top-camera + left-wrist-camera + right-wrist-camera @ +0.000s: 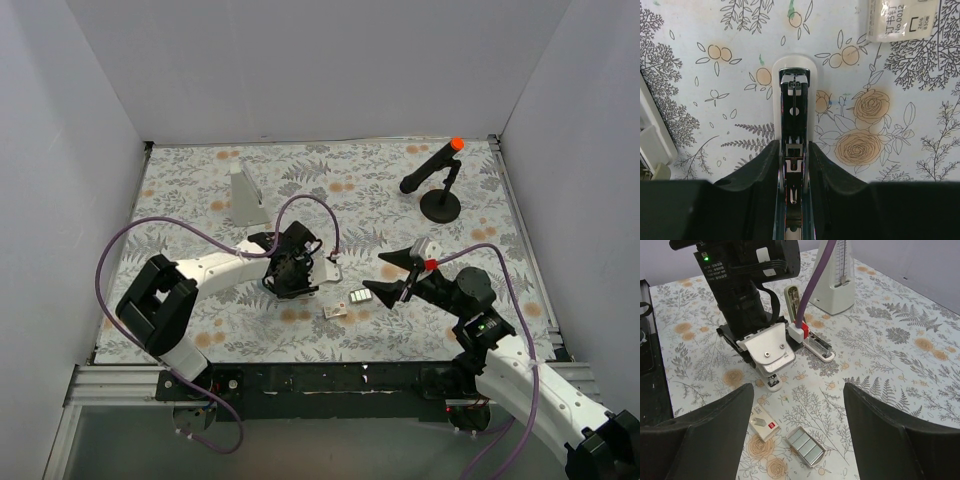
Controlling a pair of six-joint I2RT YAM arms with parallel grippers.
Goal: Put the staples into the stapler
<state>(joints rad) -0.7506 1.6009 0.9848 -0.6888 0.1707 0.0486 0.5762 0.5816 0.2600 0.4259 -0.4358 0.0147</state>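
The stapler is a white bar with a black and metal channel, lying on the flowered table. My left gripper is shut on its sides. In the right wrist view the left gripper stands over the stapler tip. The staples are a small tray of silvery strips and a whitish packet, lying side by side near the stapler tip. They also show in the top view as the tray and the packet. My right gripper is open and empty, above and behind the tray, apart from it.
A second white bar lies right of the held stapler, its lid raised. A tall grey-white wedge stands at the back left. A black stand with an orange tip stands at the back right. White walls enclose the table.
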